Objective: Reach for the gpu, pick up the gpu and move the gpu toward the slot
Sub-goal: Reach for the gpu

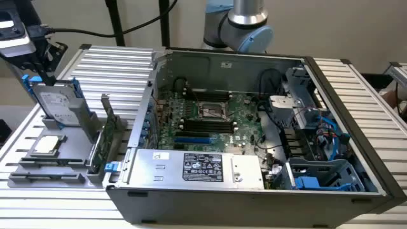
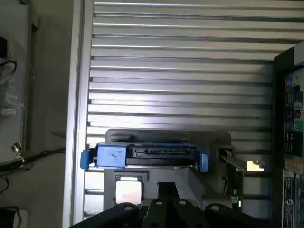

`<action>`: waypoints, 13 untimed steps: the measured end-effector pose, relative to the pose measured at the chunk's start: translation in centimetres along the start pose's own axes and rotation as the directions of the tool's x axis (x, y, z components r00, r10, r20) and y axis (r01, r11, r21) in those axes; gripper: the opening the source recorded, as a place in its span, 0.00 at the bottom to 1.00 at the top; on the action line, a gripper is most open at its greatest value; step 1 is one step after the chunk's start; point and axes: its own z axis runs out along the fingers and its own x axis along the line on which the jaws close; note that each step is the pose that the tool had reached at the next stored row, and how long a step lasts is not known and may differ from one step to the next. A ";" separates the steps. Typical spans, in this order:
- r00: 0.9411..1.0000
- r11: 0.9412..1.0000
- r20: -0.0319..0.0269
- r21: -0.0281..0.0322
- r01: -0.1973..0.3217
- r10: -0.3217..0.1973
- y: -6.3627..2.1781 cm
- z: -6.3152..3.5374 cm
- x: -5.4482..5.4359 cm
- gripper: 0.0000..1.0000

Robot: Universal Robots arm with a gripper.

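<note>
no readable text or numbers
the black label (image 1: 203, 167) on the power supply (image 1: 152, 172), the white label (image 1: 56, 106) on the hard drive and the stickers (image 2: 294, 102) on the computer case carry print too fine to read.

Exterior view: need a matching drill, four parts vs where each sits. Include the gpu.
Parts:
1. gpu
2. hard drive
3. chip
4. power supply

Places:
A. lying flat on the gray holder, on the side away from the case
B. standing on edge in the holder, on the side next to the case
C. inside the case, label up, along the wall nearer the camera
D. upright at the holder's far end, blue rails on its sides

Pairs: 1-B, 2-D, 3-A, 4-C
</note>
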 end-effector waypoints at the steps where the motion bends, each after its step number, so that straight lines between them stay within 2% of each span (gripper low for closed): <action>1: 1.000 1.000 0.000 0.000 0.000 0.000 0.00 0.00 0.0 0.11; 13: 1.000 1.000 0.000 0.000 0.000 0.000 -0.09 -0.01 -0.1 0.11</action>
